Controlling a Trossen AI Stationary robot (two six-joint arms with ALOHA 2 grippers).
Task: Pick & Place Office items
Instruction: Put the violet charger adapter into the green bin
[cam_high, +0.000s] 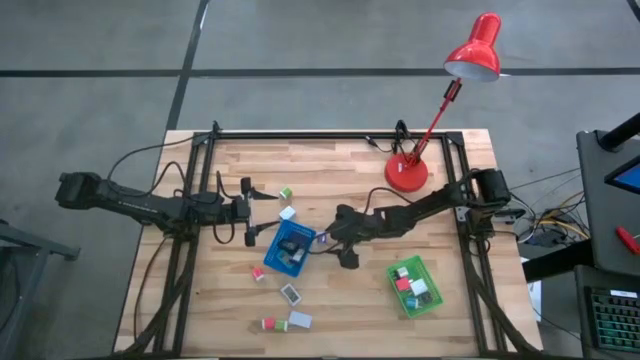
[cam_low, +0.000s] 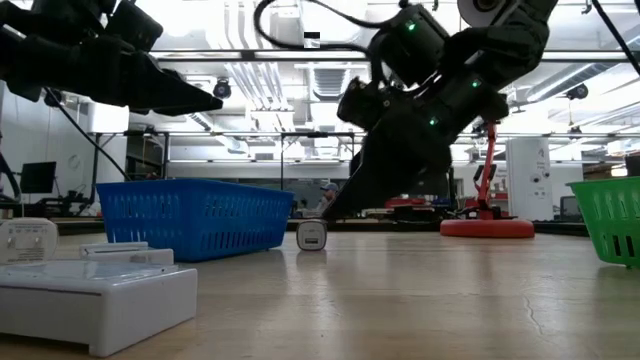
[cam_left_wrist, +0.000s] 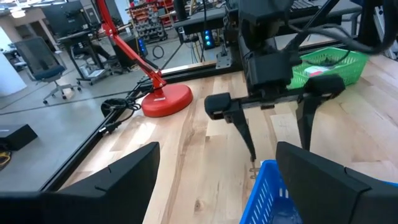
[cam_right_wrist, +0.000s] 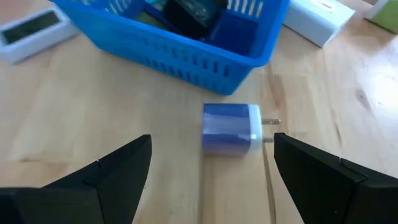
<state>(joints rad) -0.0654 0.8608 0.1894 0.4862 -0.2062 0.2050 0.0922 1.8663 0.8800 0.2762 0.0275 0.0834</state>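
Observation:
A small blue-and-white charger block (cam_right_wrist: 231, 129) lies on its side on the wood, its two prongs pointing roughly along the blue tray's wall (cam_right_wrist: 186, 59) beside it. My right gripper (cam_right_wrist: 211, 168) hovers open just short of the block, one finger on either side, touching nothing. From above it stands beside the blue tray (cam_high: 290, 248), and the block (cam_high: 322, 238) shows at its fingertips. My left gripper (cam_high: 250, 214) waits open left of the blue tray, above the table. The blue tray holds dark and blue items; the green tray (cam_high: 415, 287) holds red, white and black ones.
Loose items lie around the blue tray: a green-white one (cam_high: 285, 193), a white one (cam_high: 288, 212), a red-white one (cam_high: 258, 272), one more (cam_high: 291, 293), and a white box (cam_high: 300, 320) near the front edge. A red desk lamp (cam_high: 406, 172) stands at the far right.

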